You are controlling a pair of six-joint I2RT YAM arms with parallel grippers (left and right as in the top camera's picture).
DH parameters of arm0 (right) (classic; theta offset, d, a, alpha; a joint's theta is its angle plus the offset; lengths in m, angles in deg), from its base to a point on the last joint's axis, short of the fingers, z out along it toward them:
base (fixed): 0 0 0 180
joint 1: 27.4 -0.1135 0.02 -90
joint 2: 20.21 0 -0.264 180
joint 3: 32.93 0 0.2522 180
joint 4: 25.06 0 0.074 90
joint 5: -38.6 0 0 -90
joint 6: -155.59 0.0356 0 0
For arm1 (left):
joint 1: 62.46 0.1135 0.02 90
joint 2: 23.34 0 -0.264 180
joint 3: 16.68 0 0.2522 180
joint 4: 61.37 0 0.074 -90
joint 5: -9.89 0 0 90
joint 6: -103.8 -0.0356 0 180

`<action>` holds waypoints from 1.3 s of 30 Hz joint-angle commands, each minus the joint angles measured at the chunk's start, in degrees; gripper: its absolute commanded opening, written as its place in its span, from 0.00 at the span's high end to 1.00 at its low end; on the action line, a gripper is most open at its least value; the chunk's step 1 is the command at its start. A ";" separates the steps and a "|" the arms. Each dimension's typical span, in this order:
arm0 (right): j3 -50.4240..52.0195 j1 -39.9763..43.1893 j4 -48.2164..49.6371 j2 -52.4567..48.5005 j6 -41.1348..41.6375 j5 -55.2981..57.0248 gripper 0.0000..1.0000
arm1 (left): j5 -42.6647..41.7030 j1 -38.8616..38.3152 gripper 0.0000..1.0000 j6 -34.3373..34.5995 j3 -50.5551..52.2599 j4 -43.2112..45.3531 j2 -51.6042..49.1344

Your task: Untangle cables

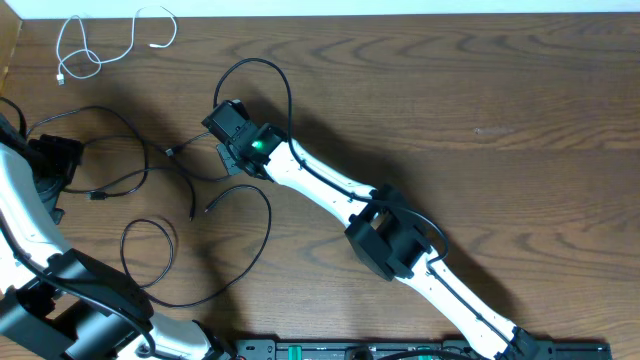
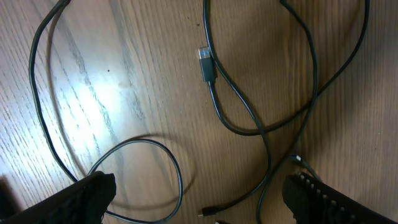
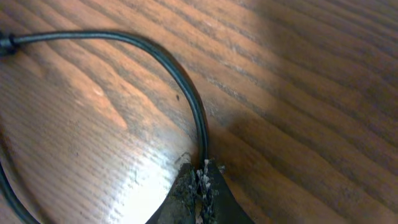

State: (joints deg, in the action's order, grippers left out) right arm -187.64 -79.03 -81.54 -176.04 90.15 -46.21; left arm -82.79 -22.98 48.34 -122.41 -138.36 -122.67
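The white cable [image 1: 100, 45] lies by itself in loose loops at the upper left of the overhead frame, well apart from the rest, so that part of the job looks done. The black cables [image 1: 178, 152] are not sorted. They sprawl over the centre-left of the desk [image 1: 480, 130], crossing one another near a small plug, with a round loop [image 1: 150, 220] lower left and a long arc [image 1: 268, 215] beside it.

The right tool [image 1: 222, 122] sits at the top of this tangle. In its wrist view the right tool [image 3: 202, 177] is pinched fully together on a black cable [image 3: 155, 53] that curves away to the upper left. Overhead, this seems to be the strand whose plug lies just left of it.

The left tool [image 2: 199, 186] hangs over the strands at the left with its jaws spread wide and nothing between them. Below it a USB plug [image 2: 206, 62] lies among crossing strands.

Most of the work appears to remain: each black cable has yet to be drawn clear of the others.
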 commanded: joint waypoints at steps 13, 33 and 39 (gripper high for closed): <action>0.24 -1.33 -3.85 20.02 -10.51 -0.85 0.99 | 0.11 -0.07 0.09 0.26 -0.13 -0.35 -0.66; 0.26 8.48 -16.04 31.36 -10.49 -0.83 0.25 | -17.94 -5.18 0.24 0.04 0.02 14.45 -7.78; 0.26 13.55 -24.04 37.94 -10.49 -0.28 0.14 | -16.13 -9.77 0.27 0.17 0.02 16.50 -11.87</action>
State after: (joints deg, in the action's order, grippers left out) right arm -187.09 -67.16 -103.22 -143.71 79.81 -47.23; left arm -98.99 -31.24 48.52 -122.38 -122.71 -133.16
